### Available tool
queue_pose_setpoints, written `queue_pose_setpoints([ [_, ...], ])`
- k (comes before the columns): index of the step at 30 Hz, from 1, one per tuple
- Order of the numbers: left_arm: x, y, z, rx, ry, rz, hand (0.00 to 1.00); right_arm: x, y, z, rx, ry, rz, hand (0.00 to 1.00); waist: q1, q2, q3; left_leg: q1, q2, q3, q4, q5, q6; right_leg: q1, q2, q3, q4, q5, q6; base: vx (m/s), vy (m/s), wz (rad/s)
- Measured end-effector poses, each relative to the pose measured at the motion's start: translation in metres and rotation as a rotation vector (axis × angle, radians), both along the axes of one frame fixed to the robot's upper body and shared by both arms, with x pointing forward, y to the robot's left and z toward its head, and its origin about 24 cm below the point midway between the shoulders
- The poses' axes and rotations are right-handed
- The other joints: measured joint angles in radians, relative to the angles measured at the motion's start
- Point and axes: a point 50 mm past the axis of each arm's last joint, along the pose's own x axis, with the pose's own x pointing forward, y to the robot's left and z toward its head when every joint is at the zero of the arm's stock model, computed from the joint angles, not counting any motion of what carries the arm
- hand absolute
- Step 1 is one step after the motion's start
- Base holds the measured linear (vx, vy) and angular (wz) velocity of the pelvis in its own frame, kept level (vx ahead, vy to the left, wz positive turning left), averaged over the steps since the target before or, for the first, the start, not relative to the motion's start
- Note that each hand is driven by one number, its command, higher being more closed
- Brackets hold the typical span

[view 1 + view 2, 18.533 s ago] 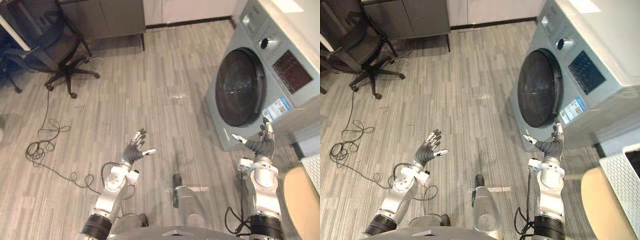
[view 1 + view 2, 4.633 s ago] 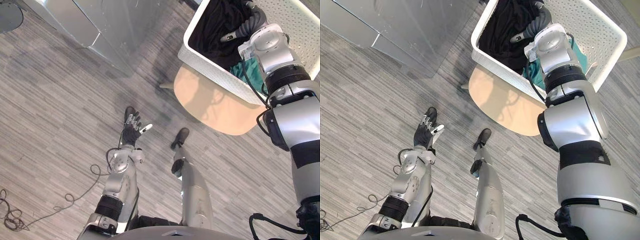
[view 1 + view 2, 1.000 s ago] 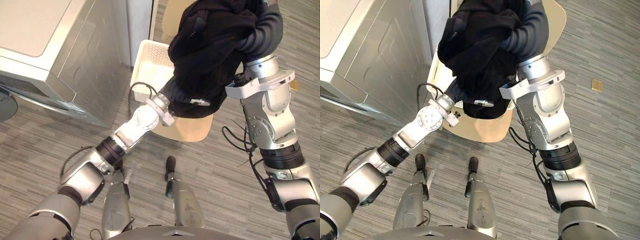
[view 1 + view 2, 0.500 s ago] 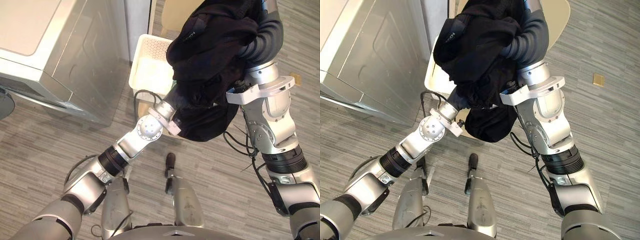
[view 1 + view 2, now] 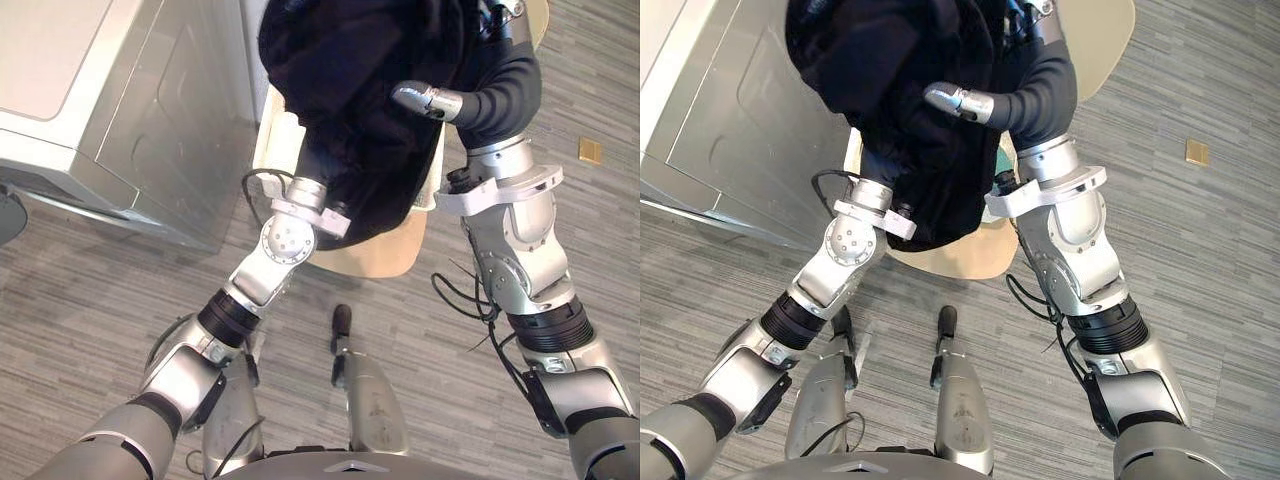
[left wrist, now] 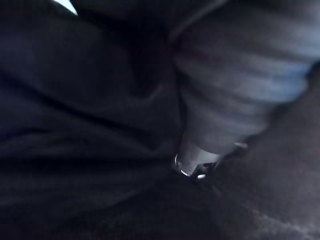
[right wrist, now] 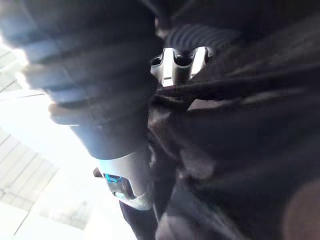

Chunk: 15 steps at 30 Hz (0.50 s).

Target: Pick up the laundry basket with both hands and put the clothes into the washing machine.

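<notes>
We see the right hand (image 5: 465,98) high in the head views. Its thumb (image 5: 425,98) lies straight across the front of a bulky black fabric garment (image 5: 360,90), and the rest of the hand is sunk into the folds behind. The cloth is pinched between them. In the right wrist view the dark ribbed cover sits tight against the same black folds.

The left hand (image 5: 318,158) reaches up into the underside of the bundle from below. Only its dark cover shows at the cloth's lower edge, so we cannot tell how that hand is set. Its wrist view shows black cloth on all sides of the ribbed cover.

The garment hangs between the two arms as one heavy lump, and its lower hem droops down past the left wrist.

Behind and below it sits the white perforated plastic laundry basket (image 5: 275,135), mostly covered by the cloth. The basket rests on a pale round wooden seat (image 5: 385,255). Just beside the basket, on the robot's left, stands the grey metal washing machine (image 5: 130,110), and we look down on its top and side. Everything stands on grey wood-plank flooring (image 5: 100,270), with a small tan square (image 5: 590,150) lying on it well apart to the right.
</notes>
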Motion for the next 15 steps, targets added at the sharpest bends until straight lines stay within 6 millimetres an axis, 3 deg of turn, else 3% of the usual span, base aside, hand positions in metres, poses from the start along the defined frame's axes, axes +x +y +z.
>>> queue_pose_setpoints([
  [11,0.003,0.013,0.01,-0.065,-0.014,0.048,1.0,0.007,-0.015,-0.027,0.002,0.137,-0.053,0.0,0.001,0.0,-0.001,0.008,0.002,0.001,0.014,-0.007,0.001,0.017,0.0,-0.003,0.001,-0.002,0.002,0.0,0.0,0.0],
  [15,0.0,0.034,0.01,-0.152,-0.005,0.08,1.0,0.006,-0.037,-0.046,0.124,0.213,-0.131,0.0,0.001,0.0,-0.006,0.076,0.002,0.007,0.015,-0.028,-0.004,0.079,-0.001,0.0,0.009,-0.021,0.006,0.03,-0.014,-0.02],
])
